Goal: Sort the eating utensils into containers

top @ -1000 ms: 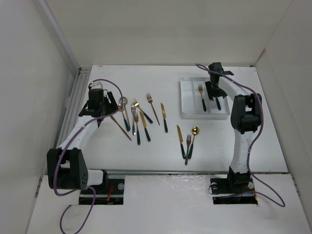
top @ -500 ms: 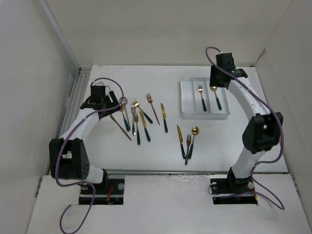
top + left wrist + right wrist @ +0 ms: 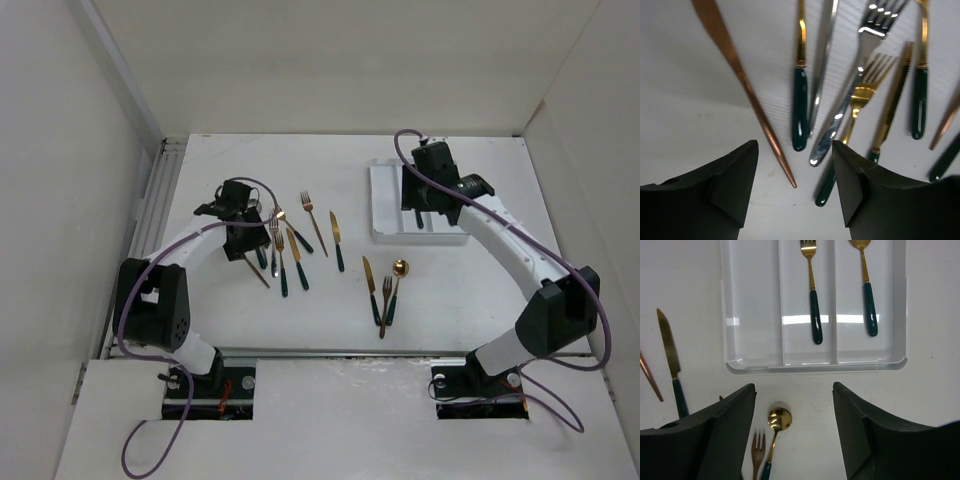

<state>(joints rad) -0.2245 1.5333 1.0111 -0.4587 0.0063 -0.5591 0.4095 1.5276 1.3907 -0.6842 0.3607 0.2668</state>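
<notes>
My left tool (image 3: 794, 150) hangs released over loose cutlery (image 3: 800, 110) on the desk (image 3: 700, 100). My right tool (image 3: 792, 387), also released, hovers at the near edge of the tray (image 3: 815, 366), which holds a fork (image 3: 812, 295) and a spoon (image 3: 867, 290).

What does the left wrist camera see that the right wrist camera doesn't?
Only left wrist: a silver fork and a long copper piece among crowded utensils. Only right wrist: the white tray, a fork in its middle compartment, a spoon in the one right of it. Both: their own open gripper (left gripper, right gripper), white table, gold utensils with green handles.
</notes>
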